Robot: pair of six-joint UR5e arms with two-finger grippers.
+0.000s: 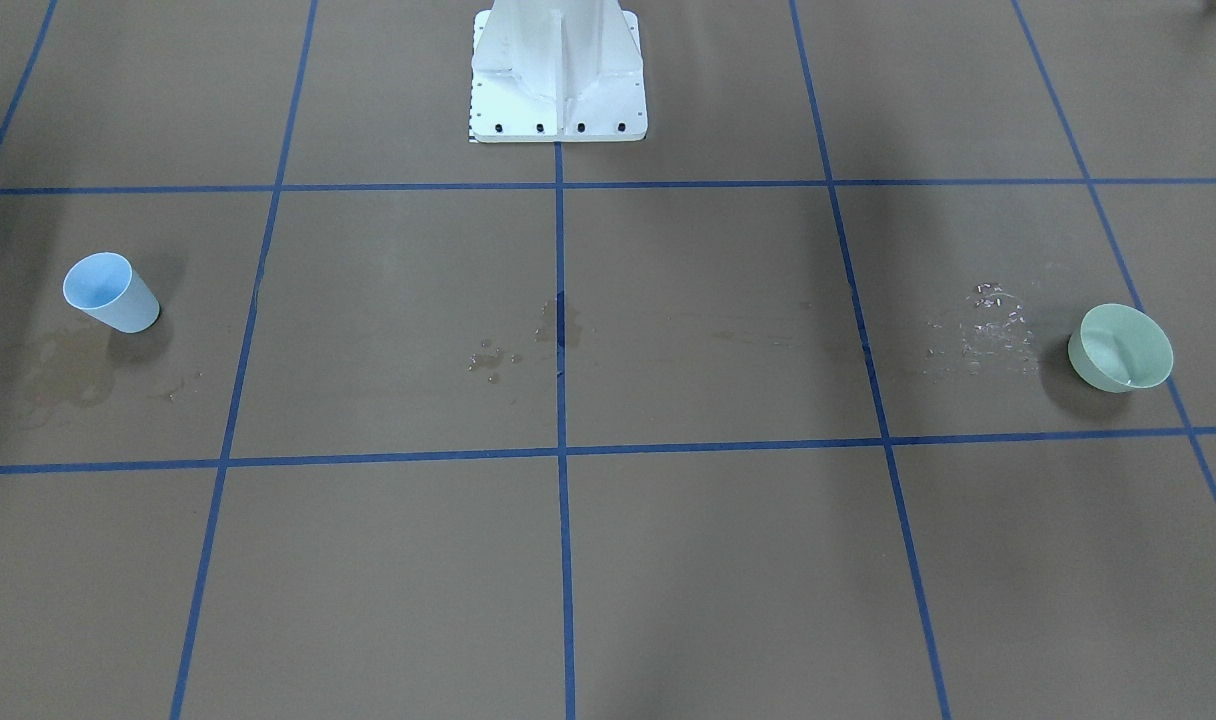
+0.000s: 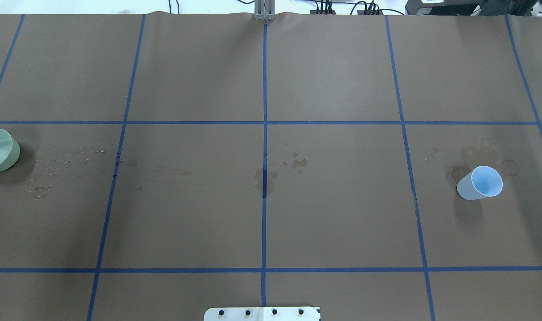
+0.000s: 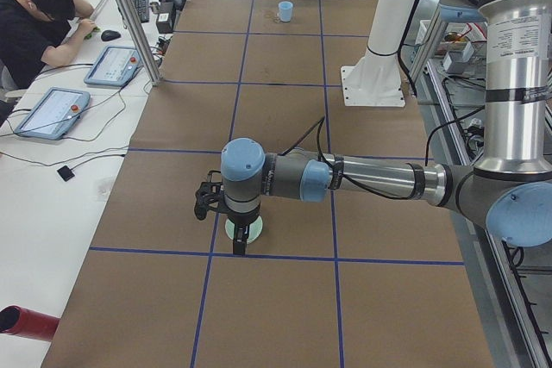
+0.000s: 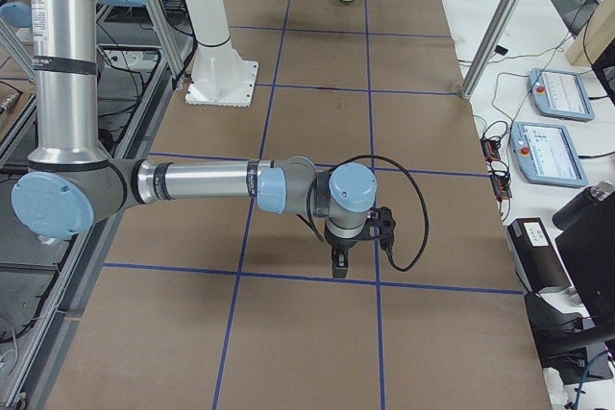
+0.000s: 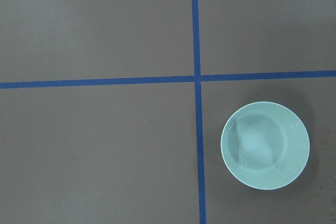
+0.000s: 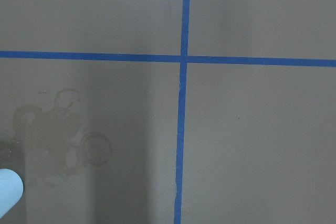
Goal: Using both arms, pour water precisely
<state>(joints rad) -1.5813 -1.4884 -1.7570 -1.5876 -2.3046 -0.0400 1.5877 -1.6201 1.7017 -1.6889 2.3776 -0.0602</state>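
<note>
Left gripper (image 3: 240, 243) hangs by the green bowl (image 1: 1120, 348), right gripper (image 4: 338, 266) near the blue cup (image 1: 111, 292); whether either is spread or pressed together cannot be told. Droplets of water (image 1: 988, 325) glint on the brown table (image 1: 668, 560) just beside the bowl.

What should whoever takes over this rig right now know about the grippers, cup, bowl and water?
Left gripper hangs by the green bowl; right gripper near the blue cup. Open or shut: cannot tell for either.
Bowl and cup stand upright on the table at opposite ends, neither gripped.
Water droplets lie spilled beside the bowl.
Done: nothing confirmed.
Left: grasp both, pour.
</note>
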